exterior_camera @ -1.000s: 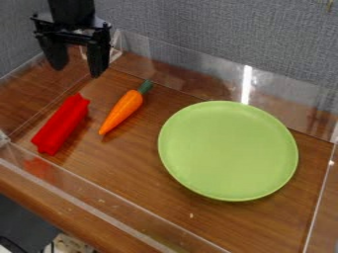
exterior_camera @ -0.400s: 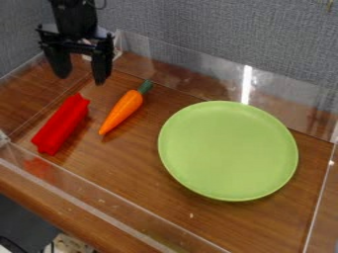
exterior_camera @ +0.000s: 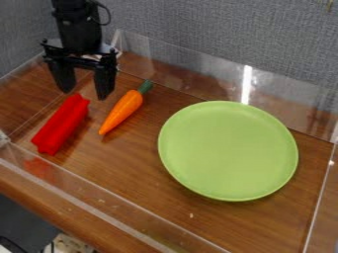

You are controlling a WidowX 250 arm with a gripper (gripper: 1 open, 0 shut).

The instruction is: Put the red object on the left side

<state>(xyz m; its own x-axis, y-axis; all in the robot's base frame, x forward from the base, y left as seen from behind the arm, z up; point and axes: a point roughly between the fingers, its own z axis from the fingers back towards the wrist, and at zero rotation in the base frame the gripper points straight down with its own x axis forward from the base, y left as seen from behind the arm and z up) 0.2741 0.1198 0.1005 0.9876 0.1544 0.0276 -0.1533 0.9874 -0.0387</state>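
Note:
The red object [exterior_camera: 61,125] is a glossy elongated block lying on the wooden table at the left, angled toward the back. My gripper [exterior_camera: 83,87] hangs pointing down just above its far end, open, one finger on either side of that end's line and nothing between them. An orange carrot [exterior_camera: 122,110] with a green tip lies just right of the block.
A large green plate [exterior_camera: 227,149] sits right of the carrot. Clear acrylic walls [exterior_camera: 199,71] ring the wooden table [exterior_camera: 119,168]; a grey backdrop stands behind.
The gripper has come down and a little toward the red block, staying open. The block, carrot and plate have not moved.

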